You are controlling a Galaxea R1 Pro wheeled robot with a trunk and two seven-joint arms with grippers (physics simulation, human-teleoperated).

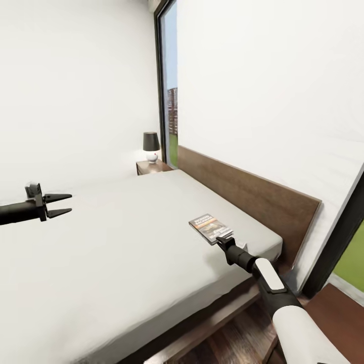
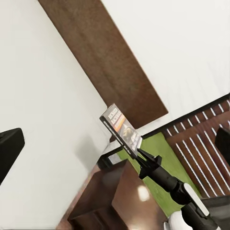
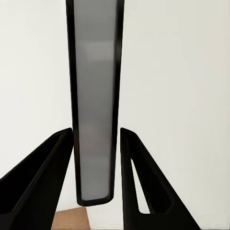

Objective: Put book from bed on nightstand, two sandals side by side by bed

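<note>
My right pincer (image 1: 223, 241) grips the near edge of the book (image 1: 211, 228), lifted above the bed (image 1: 126, 237) by the headboard, fingers narrowly apart around it; so shallow a bite may let the thin paperback pivot or slip when carried.

The right gripper (image 3: 96, 182) is showing its two black fingers (image 3: 36, 182), which are standing apart on either side of the book (image 3: 95, 96). The book is presenting itself edge-on as a long, thin, pale grey strip of page edges framed by a dark cover outline, with its rounded end lying between the fingers. Narrow gaps are showing between the book and each finger, so contact cannot be confirmed from this view alone. Beyond the book, a plain white surface is spreading to both sides. Beside the book's rounded end, a small tan patch (image 3: 69, 220) is showing.
</note>
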